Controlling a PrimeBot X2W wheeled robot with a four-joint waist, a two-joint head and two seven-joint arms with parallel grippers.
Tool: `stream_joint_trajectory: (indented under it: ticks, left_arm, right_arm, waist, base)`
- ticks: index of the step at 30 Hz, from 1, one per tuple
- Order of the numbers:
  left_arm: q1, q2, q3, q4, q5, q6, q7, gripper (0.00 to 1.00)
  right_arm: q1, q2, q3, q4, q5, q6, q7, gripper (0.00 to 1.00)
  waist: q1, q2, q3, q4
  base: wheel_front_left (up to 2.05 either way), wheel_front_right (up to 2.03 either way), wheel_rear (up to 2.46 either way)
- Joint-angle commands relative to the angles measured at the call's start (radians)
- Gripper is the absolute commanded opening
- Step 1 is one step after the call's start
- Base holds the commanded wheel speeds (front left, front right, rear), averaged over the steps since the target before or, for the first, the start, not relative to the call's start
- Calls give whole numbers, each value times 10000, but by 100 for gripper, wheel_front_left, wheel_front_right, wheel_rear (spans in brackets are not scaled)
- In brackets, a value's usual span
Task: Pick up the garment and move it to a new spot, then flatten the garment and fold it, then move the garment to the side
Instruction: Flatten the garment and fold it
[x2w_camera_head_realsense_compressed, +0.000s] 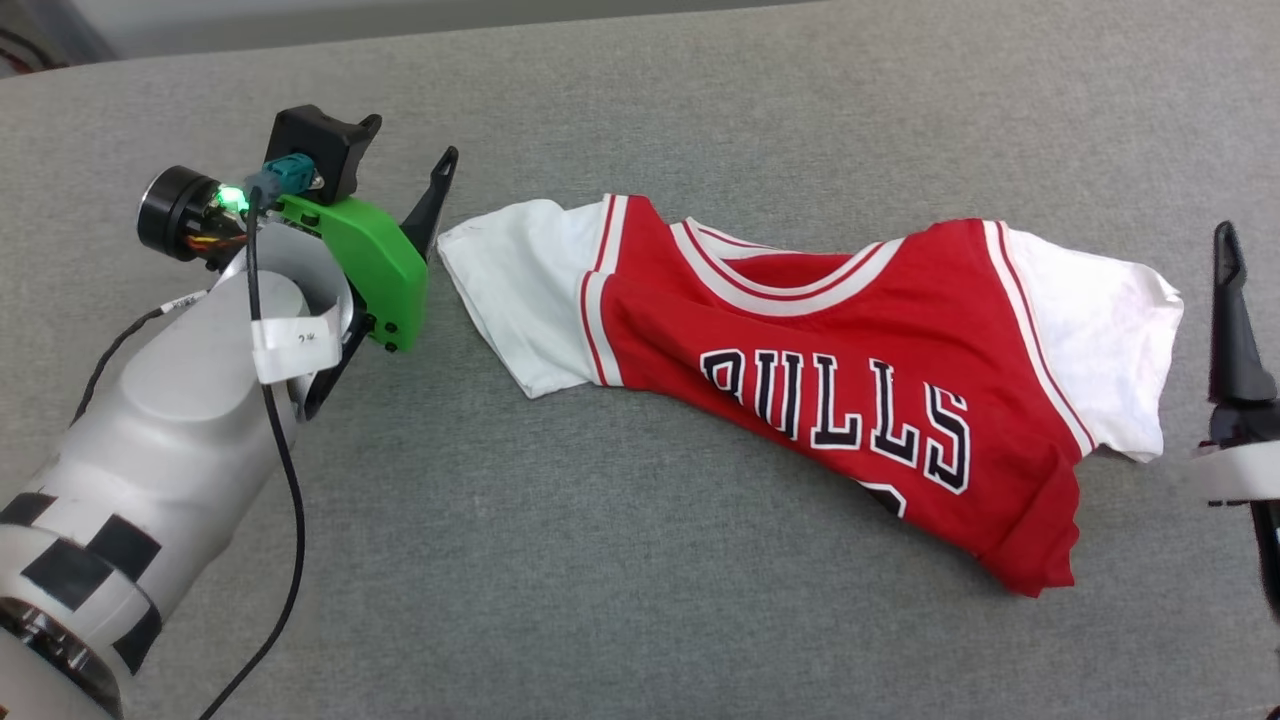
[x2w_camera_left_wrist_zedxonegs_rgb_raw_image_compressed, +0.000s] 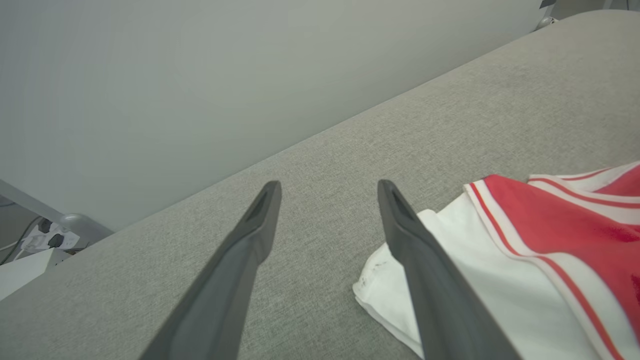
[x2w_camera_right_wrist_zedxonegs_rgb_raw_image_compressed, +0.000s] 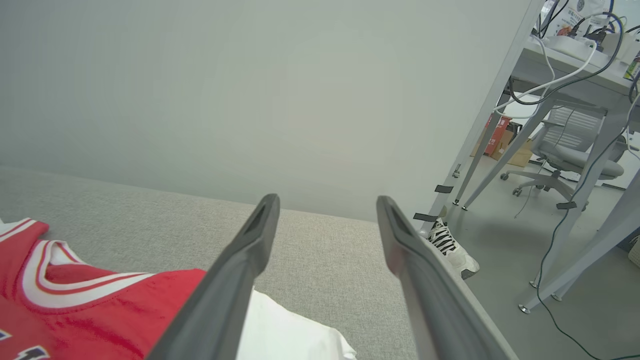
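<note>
Head view: garment (x2w_camera_head_realsense_compressed: 850, 390) rumpled on grey surface (x2w_camera_head_realsense_compressed: 600, 600); lettering upward

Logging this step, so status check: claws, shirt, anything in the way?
Left claw open, empty, by one white sleeve. Right claw open, empty, by the other. Shirt rumpled, front up, on grey surface. Nothing in the way.

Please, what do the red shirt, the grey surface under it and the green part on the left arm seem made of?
Red shirt: probably soft knit fabric, matte; it lies limp and wrinkled.
Grey surface: looks like woven upholstery cloth, matte, with fine speckled grain.
Green part: likely hard plastic, smooth with slight sheen, crisp rigid edges.
</note>
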Motion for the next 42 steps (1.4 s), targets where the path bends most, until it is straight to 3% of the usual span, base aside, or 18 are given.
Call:
stream_joint_trajectory:
  ticks: [1, 5, 10, 16, 20, 25, 36, 42]
  left_arm:
    - [352, 148, 262, -342, 119, 308, -69, 100]
    - [1345, 595, 1749, -2435, 1004, 1471, -82, 100]
    - [3438, 865, 3417, -4821, 2327, 2707, -85, 100]
    - [5346, 612, 4953, -6455, 3554, 3475, -86, 100]
    - [6195, 299, 5784, -7103, 4146, 3510, -86, 100]
    - [6880, -218, 6727, -7709, 4808, 3446, -87, 100]
    - [7452, -1295, 8116, -8071, 5907, 2704, -87, 100]
    - [7333, -1760, 8663, -7923, 6383, 2179, -87, 100]
  right_arm:
    - [-334, -263, -3, 87, 117, -7, 95, 100]
    - [-786, -1139, 342, 248, 612, -7, 1158, 100]
    - [-1372, -2649, 944, 678, 2070, -7, 3387, 100]
    - [-1872, -4404, 1778, 1520, 4233, -7, 6440, 100]
    - [-2016, -5304, 2297, 2039, 5587, -7, 8394, 100]
    - [-2305, -5782, 2475, 2749, 6433, -7, 9943, 100]
    - [-3269, -5498, 2856, 4191, 6102, -7, 10382, 100]
    - [-3158, -5167, 3562, 4997, 6119, -7, 10402, 100]
  waist:
    - [-1, 0, -472, 487]
    - [-1, 0, -626, 709]
    - [-1, 0, -701, 964]
    - [-1, 0, -559, 1239]
    - [-1, 0, -349, 1433]
    - [-1, 0, 36, 1630]
    - [-1, 0, 1108, 2075]
    - [-1, 0, 1407, 2256]
  base:
    - [0, 0, 0]
    - [0, 0, 0]
    - [0, 0, 0]
    - [0, 0, 0]
    - [0, 0, 0]
    - [0, 0, 0]
    - [0, 0, 0]
    - [0, 0, 0]
